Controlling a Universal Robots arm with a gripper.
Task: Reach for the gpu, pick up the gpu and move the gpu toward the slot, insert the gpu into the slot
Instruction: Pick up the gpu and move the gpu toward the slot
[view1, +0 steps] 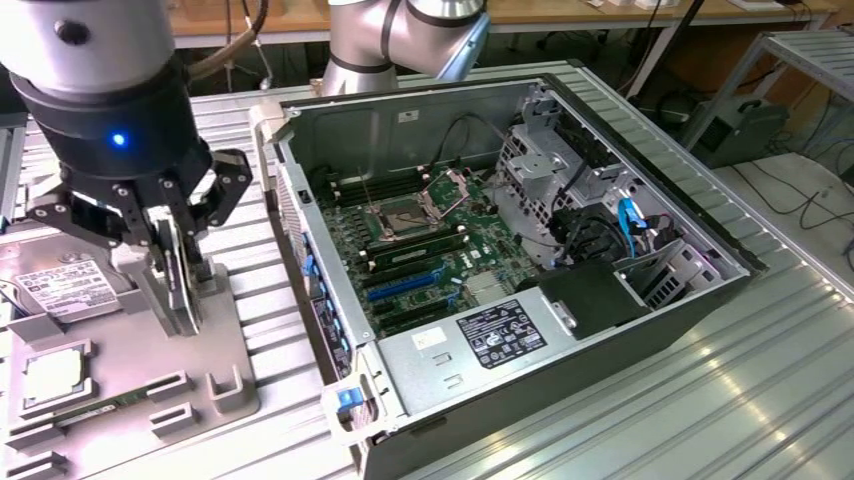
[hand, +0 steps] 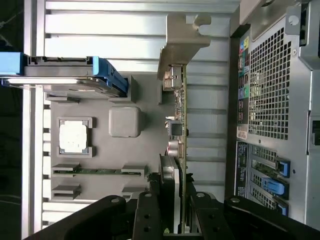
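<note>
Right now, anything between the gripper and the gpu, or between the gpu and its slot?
Nothing between the gripper and the gpu: it is down over the card, which stands on edge in the grey holder. Toward the blue slots, the open case's side wall rises between them and the holder.

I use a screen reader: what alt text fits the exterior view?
A robot gripper has its jaws closed on the gpu, a thin card standing on edge in a grey fixture tray on the exterior view's left. An open computer case, motherboard exposed, lies beside it.
</note>
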